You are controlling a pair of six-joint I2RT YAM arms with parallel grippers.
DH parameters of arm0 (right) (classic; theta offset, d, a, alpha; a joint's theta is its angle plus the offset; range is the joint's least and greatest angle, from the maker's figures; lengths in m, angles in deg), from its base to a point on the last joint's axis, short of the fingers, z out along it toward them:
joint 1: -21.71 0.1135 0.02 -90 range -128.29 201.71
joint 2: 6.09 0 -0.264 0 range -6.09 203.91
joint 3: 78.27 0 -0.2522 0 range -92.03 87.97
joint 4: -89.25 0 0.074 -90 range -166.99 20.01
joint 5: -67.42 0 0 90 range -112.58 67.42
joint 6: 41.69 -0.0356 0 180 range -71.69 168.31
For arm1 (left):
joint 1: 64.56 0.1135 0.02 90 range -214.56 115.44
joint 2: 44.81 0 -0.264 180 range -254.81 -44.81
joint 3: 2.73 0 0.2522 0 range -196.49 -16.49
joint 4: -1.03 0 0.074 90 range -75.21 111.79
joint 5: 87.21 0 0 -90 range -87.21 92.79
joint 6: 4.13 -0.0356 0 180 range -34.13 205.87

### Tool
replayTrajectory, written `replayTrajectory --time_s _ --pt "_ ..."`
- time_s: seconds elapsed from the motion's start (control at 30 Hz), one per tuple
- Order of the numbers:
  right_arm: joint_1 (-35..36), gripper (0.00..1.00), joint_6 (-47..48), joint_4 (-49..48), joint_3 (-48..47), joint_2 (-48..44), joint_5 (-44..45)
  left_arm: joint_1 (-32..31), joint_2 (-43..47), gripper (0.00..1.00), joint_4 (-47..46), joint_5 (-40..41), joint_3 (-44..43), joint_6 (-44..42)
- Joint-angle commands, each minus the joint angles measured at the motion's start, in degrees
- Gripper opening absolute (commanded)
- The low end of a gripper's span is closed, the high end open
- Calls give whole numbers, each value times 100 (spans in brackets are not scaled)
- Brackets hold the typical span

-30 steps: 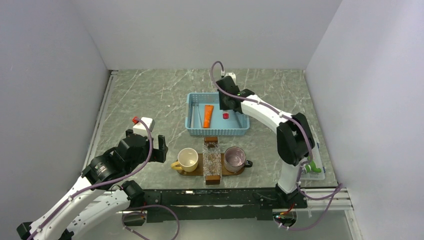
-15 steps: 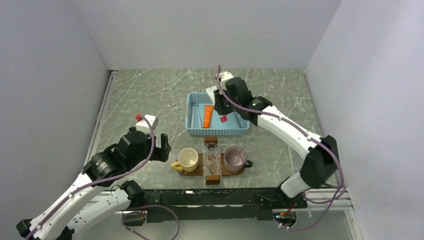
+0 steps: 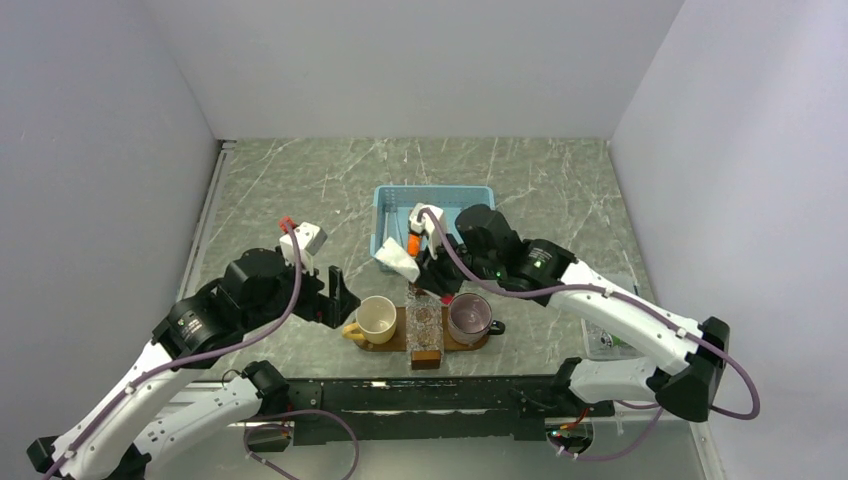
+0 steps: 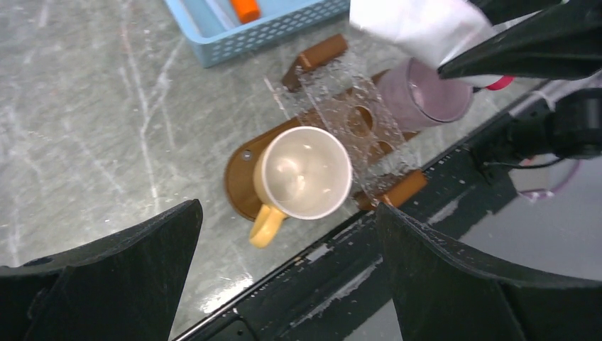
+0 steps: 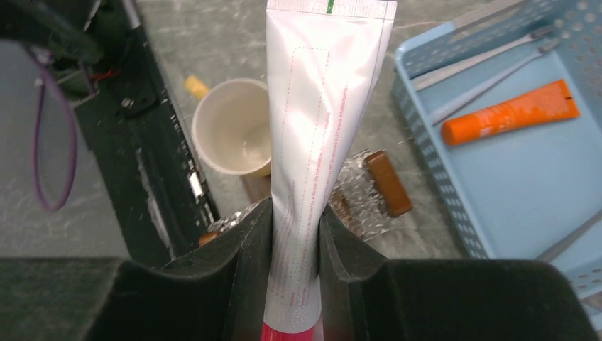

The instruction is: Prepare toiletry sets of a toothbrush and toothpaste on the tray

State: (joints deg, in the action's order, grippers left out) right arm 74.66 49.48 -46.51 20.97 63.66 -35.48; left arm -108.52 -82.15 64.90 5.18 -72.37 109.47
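My right gripper (image 5: 294, 210) is shut on a white toothpaste tube (image 5: 316, 121) with a red cap, gripping it near the cap end. It holds the tube (image 3: 397, 260) in the air between the blue basket and the tray (image 3: 383, 345). On the dark wooden tray (image 4: 238, 188) stand a cream mug (image 4: 304, 172), a purple cup (image 4: 419, 89) and a clear plastic box (image 4: 358, 121). Pale toothbrushes (image 5: 490, 85) and an orange tube (image 5: 507, 112) lie in the basket. My left gripper (image 4: 287, 220) hangs open just left of the mug (image 3: 377, 318), holding nothing.
The light-blue mesh basket (image 3: 478, 195) stands behind the tray. The table's black front rail (image 3: 420, 395) runs close to the tray's near side. A small clear container (image 3: 603, 342) lies at the right, partly under my right arm.
My right arm has swung from over the basket toward the tray, carrying the white tube. The left arm moved right, closer to the mug, its jaws still open.
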Motion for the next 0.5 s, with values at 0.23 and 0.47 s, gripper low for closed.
replayTrajectory --time_s 0.23,0.47 --pt "696 28 576 318 137 -647 -597 -12 439 99 -869 -1595 3 1013" --pt "1106 28 621 134 136 -813 -660 -7 607 99 -1423 -2130 309 1846"
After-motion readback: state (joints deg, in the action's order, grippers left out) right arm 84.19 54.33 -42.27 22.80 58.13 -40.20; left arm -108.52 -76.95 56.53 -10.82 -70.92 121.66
